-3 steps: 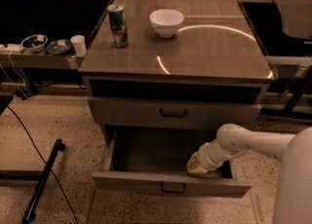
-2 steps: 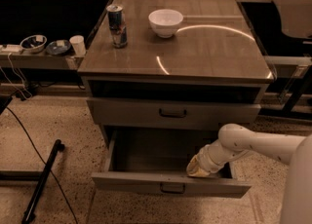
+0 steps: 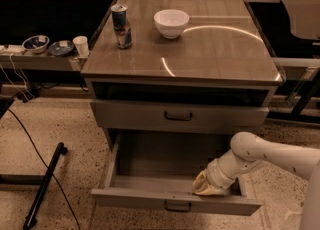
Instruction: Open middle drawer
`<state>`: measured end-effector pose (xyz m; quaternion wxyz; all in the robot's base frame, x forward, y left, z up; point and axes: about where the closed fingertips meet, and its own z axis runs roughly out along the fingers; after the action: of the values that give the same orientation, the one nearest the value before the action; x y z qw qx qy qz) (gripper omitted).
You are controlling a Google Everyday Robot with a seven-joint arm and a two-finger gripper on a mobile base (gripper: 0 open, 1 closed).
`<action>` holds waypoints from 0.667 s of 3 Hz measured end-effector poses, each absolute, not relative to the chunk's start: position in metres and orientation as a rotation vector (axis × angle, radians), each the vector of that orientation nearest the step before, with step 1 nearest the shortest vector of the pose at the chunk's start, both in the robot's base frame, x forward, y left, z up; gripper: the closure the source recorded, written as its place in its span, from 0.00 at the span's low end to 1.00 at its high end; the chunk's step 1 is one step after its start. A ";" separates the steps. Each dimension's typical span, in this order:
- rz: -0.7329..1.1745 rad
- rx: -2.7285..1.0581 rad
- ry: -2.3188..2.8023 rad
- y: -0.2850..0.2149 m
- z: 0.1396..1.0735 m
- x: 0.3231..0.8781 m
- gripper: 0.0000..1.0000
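Slightly further out than a second ago, the middle drawer (image 3: 130, 200) stands well open, nearest and lowest in view. Gripper (image 3: 207, 188) sits inside, against its front at the right; open or closed cannot be told. Judged rigid, light, free-sliding; the loop handle (image 3: 177, 206) is the proper hold. Behind, the upper drawer (image 3: 140, 115) is shut beneath the counter (image 3: 220, 49).

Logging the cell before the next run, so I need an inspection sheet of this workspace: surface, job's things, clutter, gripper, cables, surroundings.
Surface: countertop, glossy with glare arcs.
Job's things: middle drawer pulled out; drawer above looks shut.
Clutter: can and white bowl on the countertop; small bowl, darker bowl and white cup on the side shelf.
Gripper: gripper inside the middle drawer, near its front right corner.
Cables: black cable on the floor; white cables hanging by the shelf.
Surroundings: speckled floor; black bar lying on it.
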<state>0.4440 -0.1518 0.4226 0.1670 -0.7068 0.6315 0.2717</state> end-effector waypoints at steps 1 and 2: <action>0.856 -1.941 1.709 -0.156 0.441 0.427 1.00; 0.812 -1.796 1.594 -0.169 0.480 0.426 1.00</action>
<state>0.4255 -0.1691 0.4797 0.2987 -0.6761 0.6002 0.3056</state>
